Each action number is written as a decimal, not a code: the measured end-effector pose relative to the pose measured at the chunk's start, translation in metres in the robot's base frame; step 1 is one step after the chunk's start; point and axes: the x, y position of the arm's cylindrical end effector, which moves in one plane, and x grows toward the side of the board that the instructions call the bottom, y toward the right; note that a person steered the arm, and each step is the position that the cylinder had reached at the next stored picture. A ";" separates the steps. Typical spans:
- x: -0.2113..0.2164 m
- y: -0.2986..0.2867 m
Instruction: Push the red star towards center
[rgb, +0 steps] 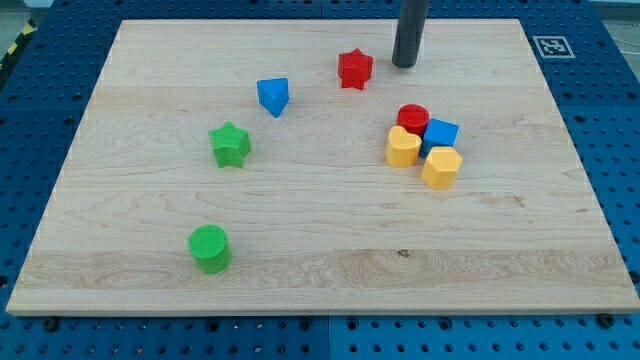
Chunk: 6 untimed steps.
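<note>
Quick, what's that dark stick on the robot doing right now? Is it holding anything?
My tip: no fingers, so it holds nothing; it sits just to the view's right of the red star, with a small gap, not touching.

The table (300, 250) is seen as pale, smooth wood with a visible grain and a matt finish. The red star (355, 69) and green cylinder (210, 248) appear as matt, finely ribbed plastic. The tool's dark rod (404, 64) looks smooth and dull.

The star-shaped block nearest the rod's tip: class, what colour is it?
Red. The red star sits just to the view's left of my tip, seen clearly in the camera view.
</note>
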 end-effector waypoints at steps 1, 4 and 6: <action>-0.002 -0.042; 0.020 -0.076; 0.032 -0.083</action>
